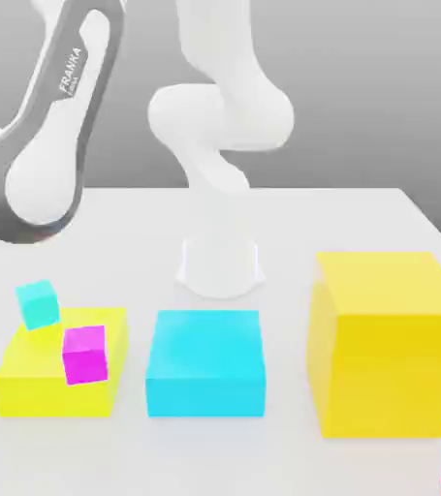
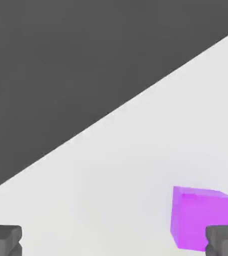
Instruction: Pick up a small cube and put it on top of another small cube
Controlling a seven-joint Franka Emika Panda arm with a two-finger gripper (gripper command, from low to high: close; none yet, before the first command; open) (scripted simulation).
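With the purple cube (image 2: 204, 216) seen near an edge of the tabletop (image 2: 110, 175), the approach is judged to be in hand, and the empty, wide-spread tool (image 2: 114, 241) now needs to be centred over it before any lowering or gripping is attempted.
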